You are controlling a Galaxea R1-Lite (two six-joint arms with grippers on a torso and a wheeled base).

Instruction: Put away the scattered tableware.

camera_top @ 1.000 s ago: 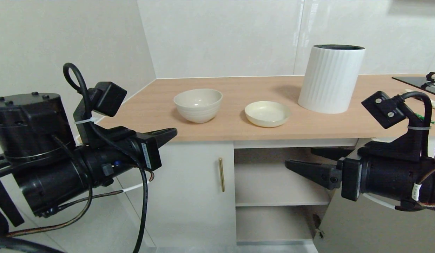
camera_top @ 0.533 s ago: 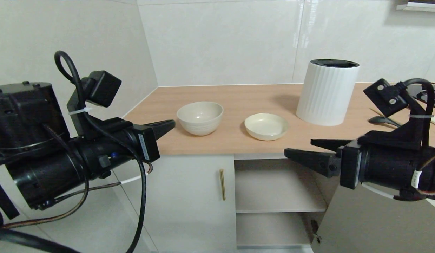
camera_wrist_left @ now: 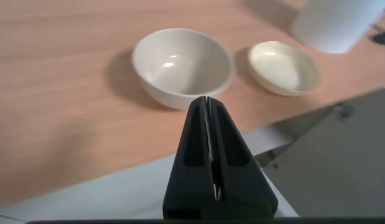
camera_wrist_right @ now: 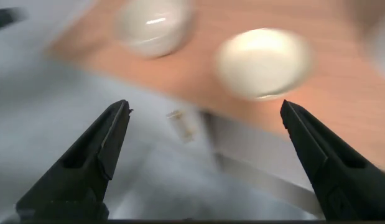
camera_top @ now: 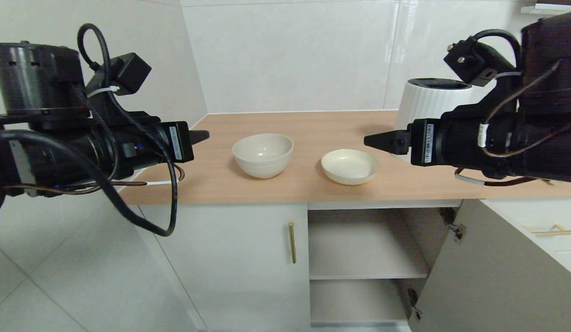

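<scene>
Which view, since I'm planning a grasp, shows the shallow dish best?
Left wrist view: it looks down on the shallow dish, whole rim and inside visible. The head view shows it from a lower angle; the right wrist view, only a blurred oval.

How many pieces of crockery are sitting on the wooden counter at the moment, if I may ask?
2: a deep bowl left of a shallow dish, apart; the right arm may hide more.

Between the left pincer (camera_top: 202, 136) and right pincer (camera_top: 373, 139), a cream ceramic bowl (camera_top: 262, 154) sits left of a shallow cream dish (camera_top: 350, 165).
</scene>
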